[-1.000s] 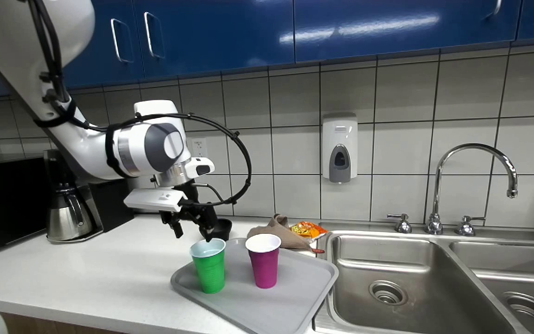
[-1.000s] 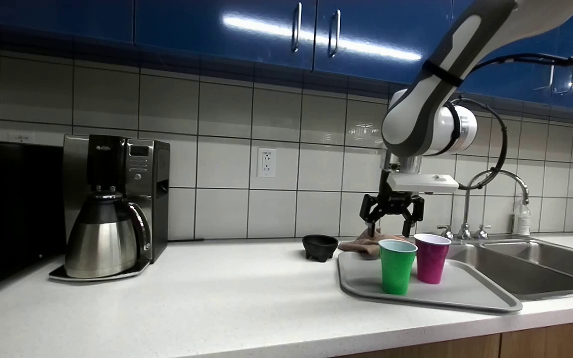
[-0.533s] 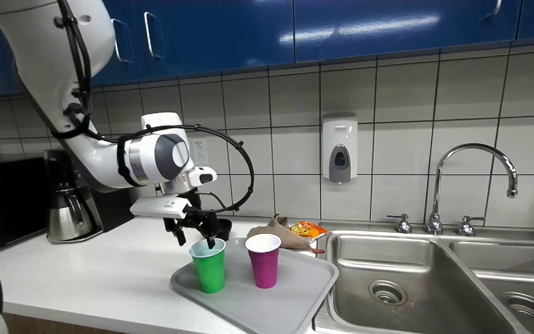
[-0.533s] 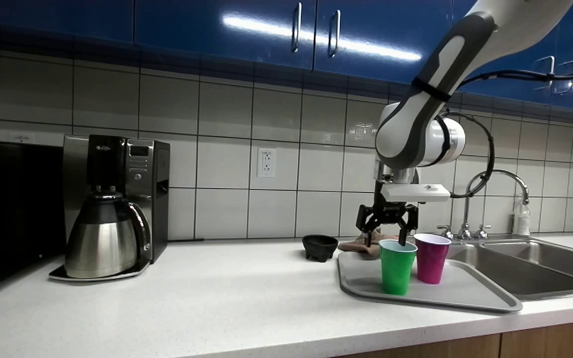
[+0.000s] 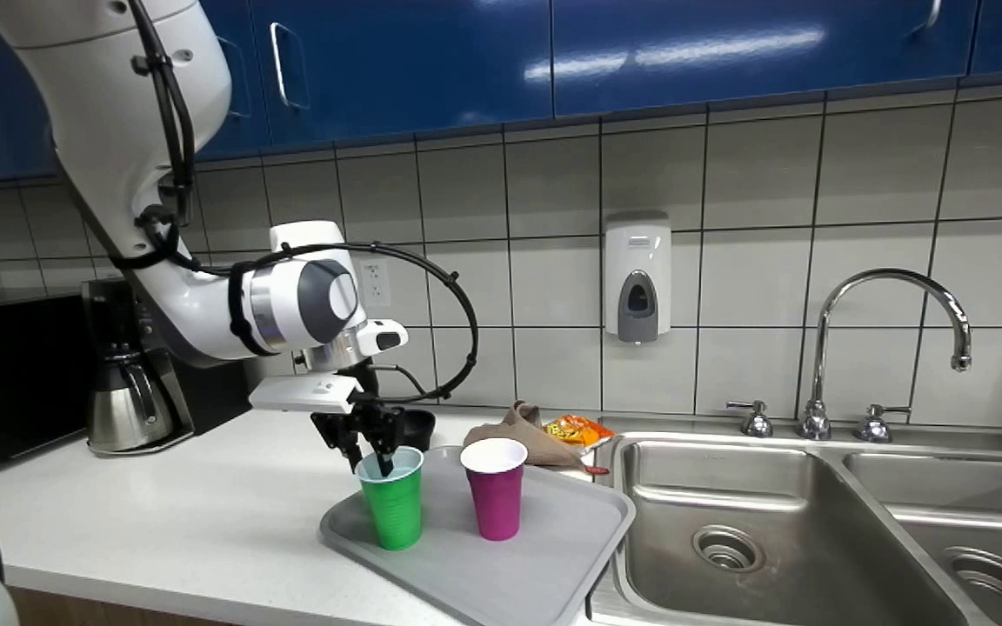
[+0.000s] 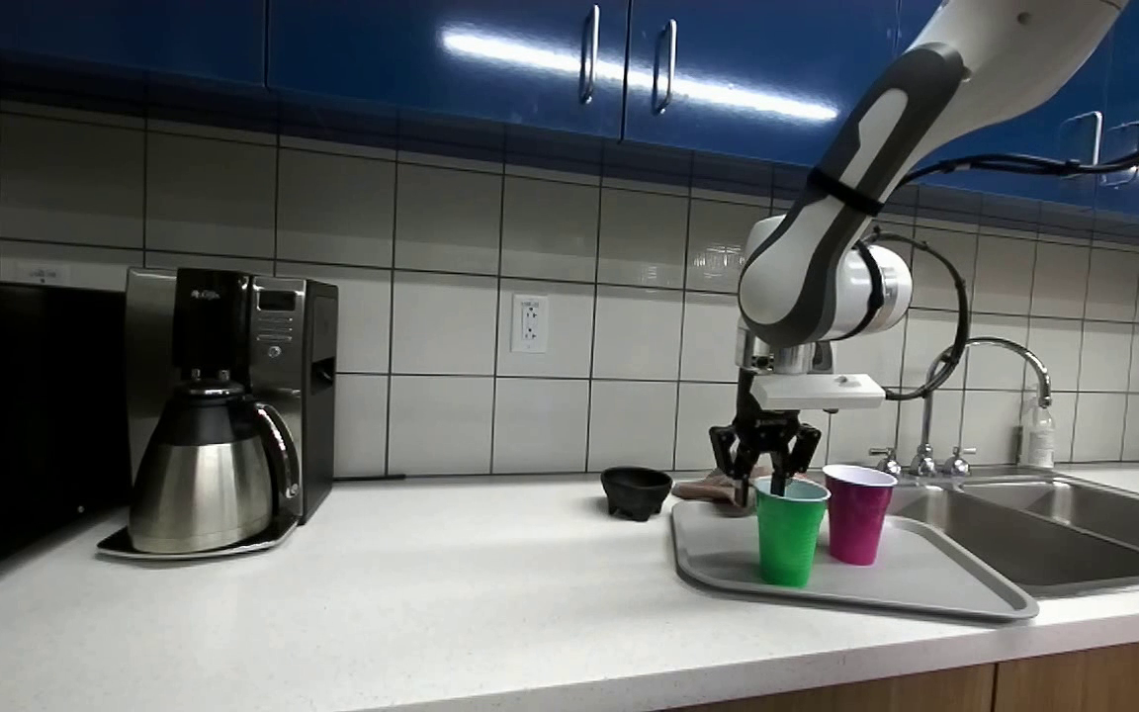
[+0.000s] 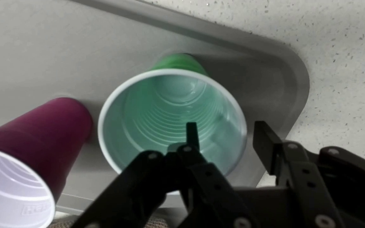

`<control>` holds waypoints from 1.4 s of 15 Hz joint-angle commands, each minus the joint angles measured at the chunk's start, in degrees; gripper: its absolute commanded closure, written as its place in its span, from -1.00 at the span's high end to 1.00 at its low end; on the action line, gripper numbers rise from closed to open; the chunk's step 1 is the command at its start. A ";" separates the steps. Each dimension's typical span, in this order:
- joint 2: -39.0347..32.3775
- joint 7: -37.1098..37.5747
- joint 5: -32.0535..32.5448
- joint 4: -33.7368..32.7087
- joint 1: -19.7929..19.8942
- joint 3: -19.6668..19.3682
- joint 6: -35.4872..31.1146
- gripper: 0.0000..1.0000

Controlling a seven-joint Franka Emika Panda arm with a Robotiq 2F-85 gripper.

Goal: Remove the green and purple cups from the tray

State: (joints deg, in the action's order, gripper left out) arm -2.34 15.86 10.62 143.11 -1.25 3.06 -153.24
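- Plainly, the green cup [image 6: 790,539] stands upright on the tray [image 5: 544,556], close to the front corner farthest from the sink [image 5: 727,474]; the purple cup [image 5: 497,504], also upright, stands farther in from that corner, nearer the sink.
- The jaws hang parted across the green cup's lip, one side inside and the other outside; a gap shows between the inner side and the plastic, so they grasp nothing. Whether the outer side brushes the cup, I can't tell.
- Both cups look like thin plastic: light, I expect, springy, easily dented, hardly breakable.
- The green one is ridged and shows no liquid inside, so a soft pinch should grip it without much slipping.
- Best hold, to my mind: right at the stiffer rolled rim, on the side away from the purple cup. Being off-centre, that hold may let it swing once lifted.
- The purple one, white-rimmed, should handle much the same.
- Counting up: two cups, one green, one purple; one tray, on the bench [image 6: 382,613], a corner of it near the bench's front edge.
- Besides these, one black bowl [image 6: 636,494], one brown cloth [image 5: 531,435] by the tray's back edge, one orange packet [image 5: 577,430], one coffee maker [image 6: 278,346], one soap dispenser [image 5: 637,269], one double sink, one tap [image 5: 818,374] with two levers [image 5: 757,423].
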 commanded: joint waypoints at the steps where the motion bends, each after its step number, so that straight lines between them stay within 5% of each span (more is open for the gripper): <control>1: -0.70 2.43 2.22 -1.06 -0.68 -1.03 0.28 -0.60; 4: -0.28 2.69 2.53 -0.80 -0.67 -1.35 0.38 -0.98; 21: 4.67 10.54 8.27 -0.92 -3.30 1.33 2.08 -0.98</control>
State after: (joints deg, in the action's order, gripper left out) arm 0.75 22.24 15.82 142.91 -3.96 3.05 -153.15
